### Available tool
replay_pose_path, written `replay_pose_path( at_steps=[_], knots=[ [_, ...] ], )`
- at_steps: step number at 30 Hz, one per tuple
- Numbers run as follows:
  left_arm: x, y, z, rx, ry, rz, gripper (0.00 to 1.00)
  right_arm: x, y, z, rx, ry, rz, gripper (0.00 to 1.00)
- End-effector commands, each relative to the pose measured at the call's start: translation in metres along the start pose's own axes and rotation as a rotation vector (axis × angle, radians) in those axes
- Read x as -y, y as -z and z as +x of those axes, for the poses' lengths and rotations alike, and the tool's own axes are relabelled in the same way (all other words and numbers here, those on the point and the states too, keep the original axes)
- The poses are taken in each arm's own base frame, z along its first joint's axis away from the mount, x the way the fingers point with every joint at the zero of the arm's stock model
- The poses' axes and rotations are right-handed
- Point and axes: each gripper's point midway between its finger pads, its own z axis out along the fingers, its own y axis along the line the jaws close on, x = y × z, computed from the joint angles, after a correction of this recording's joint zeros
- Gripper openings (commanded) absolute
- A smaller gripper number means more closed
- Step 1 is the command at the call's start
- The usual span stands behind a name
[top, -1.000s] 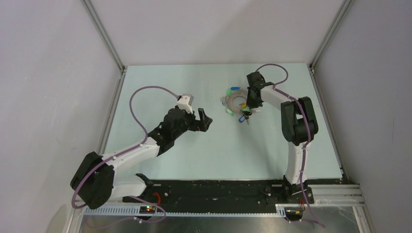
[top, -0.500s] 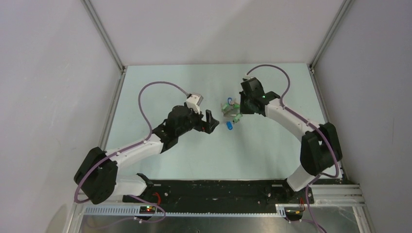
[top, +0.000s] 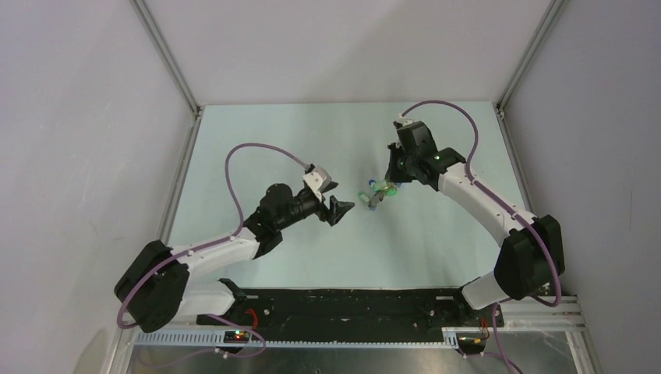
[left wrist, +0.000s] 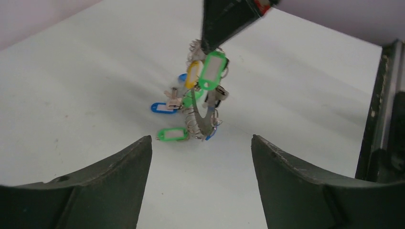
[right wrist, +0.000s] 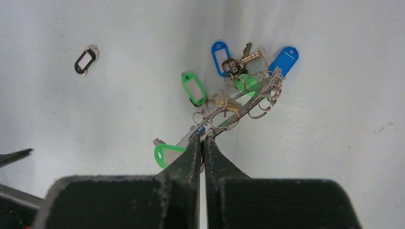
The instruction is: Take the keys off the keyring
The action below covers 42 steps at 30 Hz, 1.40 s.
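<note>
Right hand (right wrist: pixel 201 139) pinches the keyring (right wrist: pixel 241 109), left hand (left wrist: pixel 200 143) gapes; only right wrist view shows black tag (right wrist: pixel 85 60)

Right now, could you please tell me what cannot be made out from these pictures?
Right wrist view: the shut jaws of the right gripper cover where they pinch the keyring.
Top view: the keys are too small to count.
Left wrist view: the top edge cuts off the right gripper, and keys overlap the keyring's upper part.
</note>
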Motion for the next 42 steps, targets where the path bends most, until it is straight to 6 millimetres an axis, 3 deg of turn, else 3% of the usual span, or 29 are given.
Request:
replay_pose_path(
  at_steps=[1, 4, 13, 19, 30, 39, 42],
  knots=[
    [0.027, -0.005, -0.009, 0.113, -0.179, 0.152, 0.77, -0.017, 0.018, -0.013, 0.04, 0.002, -0.106, 0.0],
    [0.032, -0.011, 0.009, 0.091, -0.214, 0.166, 0.75, -0.021, 0.022, -0.015, 0.048, -0.007, -0.131, 0.0],
    [0.03, -0.023, 0.028, 0.053, -0.206, 0.151, 0.75, -0.034, 0.045, -0.027, 0.101, -0.032, -0.201, 0.0],
    [0.025, -0.027, 0.032, 0.04, -0.21, 0.127, 0.66, -0.043, 0.062, -0.036, 0.136, -0.05, -0.263, 0.0],
    [0.023, -0.03, 0.028, 0.052, -0.204, 0.104, 0.63, -0.06, 0.084, -0.041, 0.159, -0.074, -0.359, 0.0],
    [0.013, -0.025, 0.019, 0.074, -0.227, 0.034, 0.35, -0.068, 0.088, -0.034, 0.14, -0.067, -0.379, 0.0],
    [0.014, -0.021, 0.013, 0.094, -0.234, 0.036, 0.34, -0.068, 0.087, -0.032, 0.136, -0.064, -0.374, 0.0]
  ],
)
